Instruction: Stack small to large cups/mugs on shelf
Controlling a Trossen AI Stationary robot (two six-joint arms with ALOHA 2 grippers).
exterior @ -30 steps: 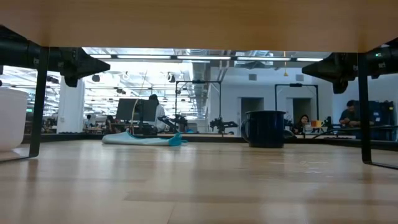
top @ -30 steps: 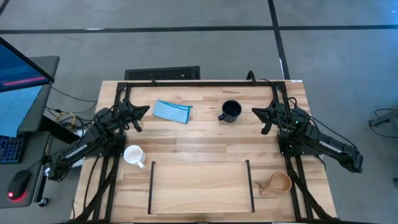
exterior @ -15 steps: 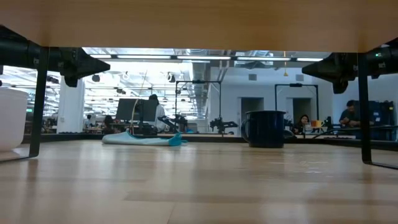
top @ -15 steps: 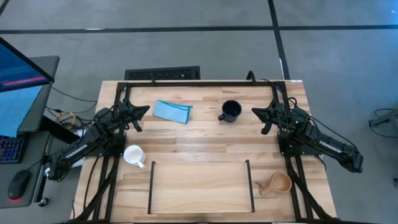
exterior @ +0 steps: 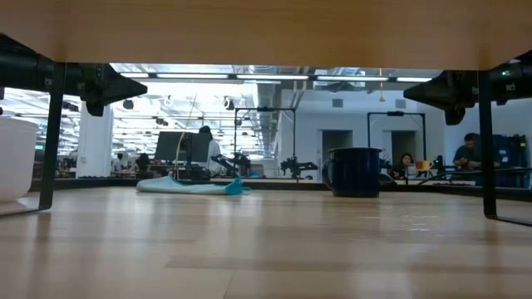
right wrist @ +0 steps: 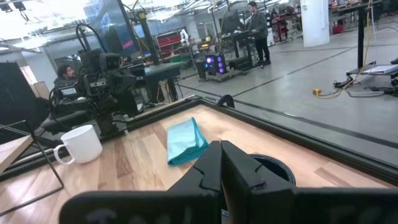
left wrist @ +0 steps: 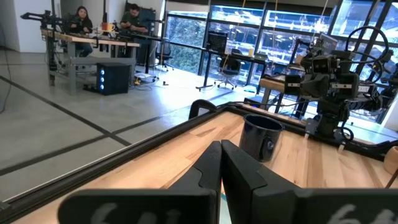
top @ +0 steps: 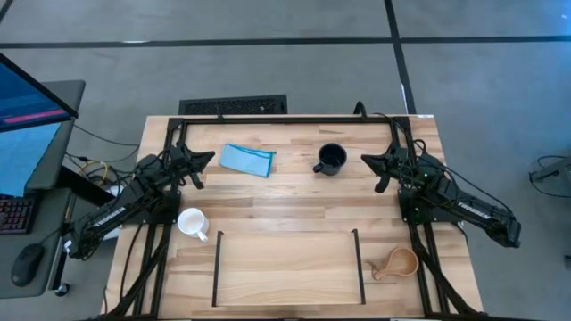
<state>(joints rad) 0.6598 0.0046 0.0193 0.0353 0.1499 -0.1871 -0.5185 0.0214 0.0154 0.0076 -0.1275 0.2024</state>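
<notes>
The dark navy mug (top: 331, 160) stands upright on the table at the far middle; it also shows in the low view (exterior: 356, 172) and the left wrist view (left wrist: 261, 137). The white mug (top: 192, 222) stands left of the shelf (top: 287, 266), a low black-railed frame on the near middle. The small tan wooden cup (top: 398, 262) lies right of the shelf. My left gripper (top: 211, 158) is shut and empty at the far left, above the table. My right gripper (top: 366, 160) is shut and empty, just right of the navy mug.
A folded light-blue cloth (top: 246, 159) lies between my left gripper and the navy mug. A black frame (top: 285, 119) runs around the tabletop. People sit at desks in the room beyond the table.
</notes>
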